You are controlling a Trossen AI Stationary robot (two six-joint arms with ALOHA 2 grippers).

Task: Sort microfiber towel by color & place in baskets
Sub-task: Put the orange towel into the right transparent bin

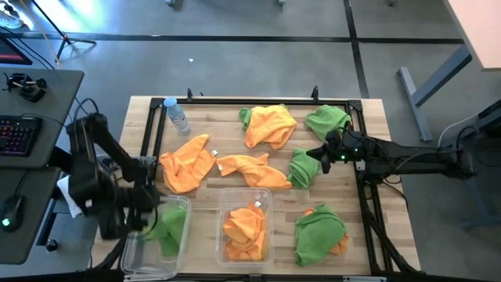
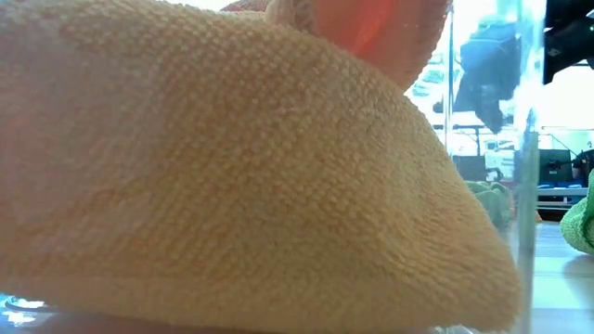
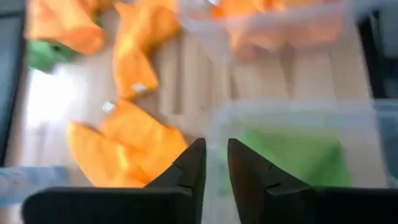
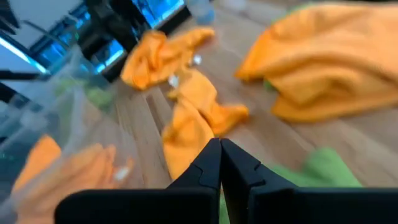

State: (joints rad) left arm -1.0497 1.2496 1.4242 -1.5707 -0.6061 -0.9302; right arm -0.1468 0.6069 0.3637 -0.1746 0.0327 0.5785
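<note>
Orange towel point(image 2: 241, 176) fills the low view. Left gripper point(image 3: 216, 163), fingers slightly apart and empty, should rise clear of green tub point(image 1: 135, 252); right gripper point(image 4: 220, 163) waits closed.

Closed right hand point(image 4: 220, 163) above a green towel on the table point(image 4: 273, 140).

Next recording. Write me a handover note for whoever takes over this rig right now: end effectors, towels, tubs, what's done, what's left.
Left end effector: over the left tub, fingers slightly apart, nothing in them.
Right end effector: shut, empty, above the green towel mid-table.
Done: one green towel lies in the left tub; orange towels lie in the middle tub.
Left: three orange towels and three green ones still on the table; an orange edge shows under the near green one.
</note>
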